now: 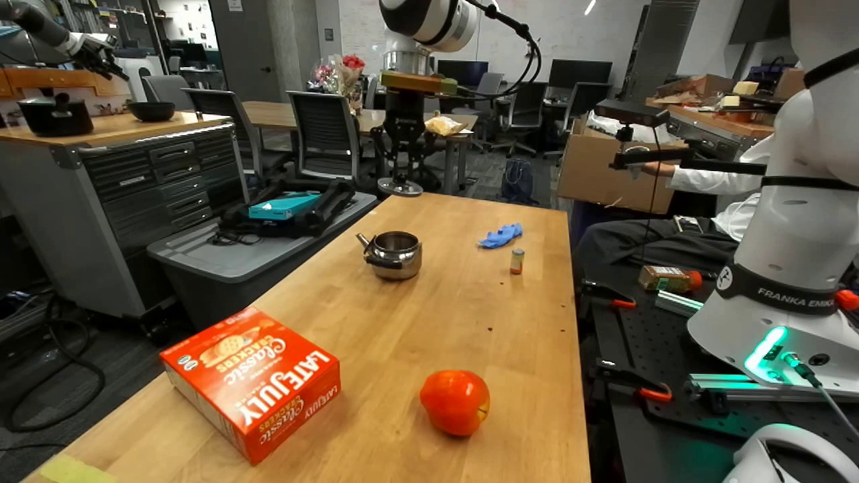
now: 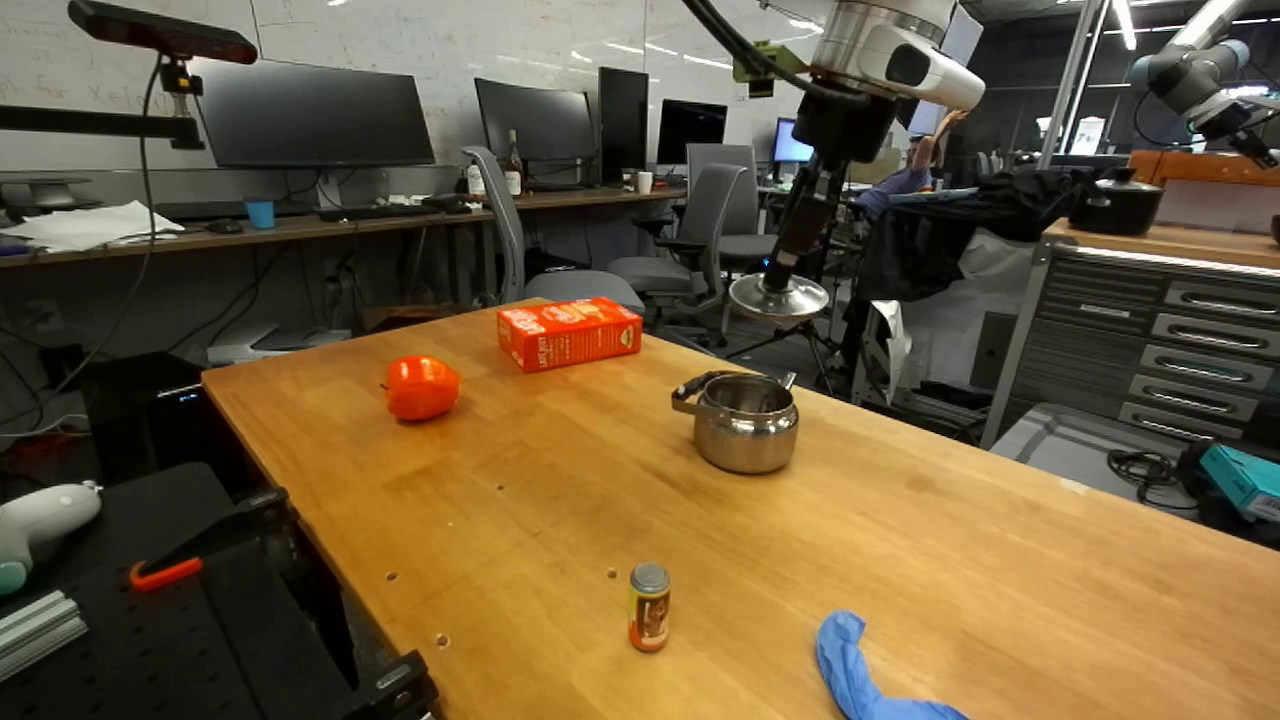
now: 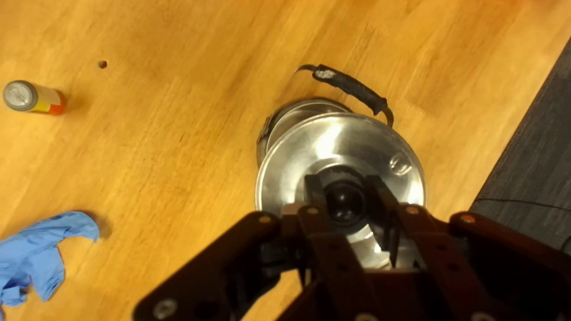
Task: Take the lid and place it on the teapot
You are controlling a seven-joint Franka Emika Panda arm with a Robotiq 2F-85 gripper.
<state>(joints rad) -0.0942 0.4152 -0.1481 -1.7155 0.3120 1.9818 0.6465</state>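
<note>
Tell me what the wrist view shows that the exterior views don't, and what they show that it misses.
Only the wrist view looks down on the lid, with its dark knob clear in the claw, hiding most of the teapot.

Only the exterior views show the spout, the open gap between lid and teapot, the chairs and the monitors.

All share the lid, teapot, claw, glove, jar and table.

We saw a smooth white arm [image 1: 411,18] with a silvery collar [image 1: 407,62], a yellowish plate [image 1: 419,82] below it and a looping black cable [image 1: 522,29]. Its white base [image 1: 728,335] bore a black band [image 1: 782,295] lettered FRANKA EMIKA and a green light [image 1: 765,345]. In the wrist view, we found the tool [image 3: 344,187] black, dotted with round screw heads [image 3: 165,308].
</note>
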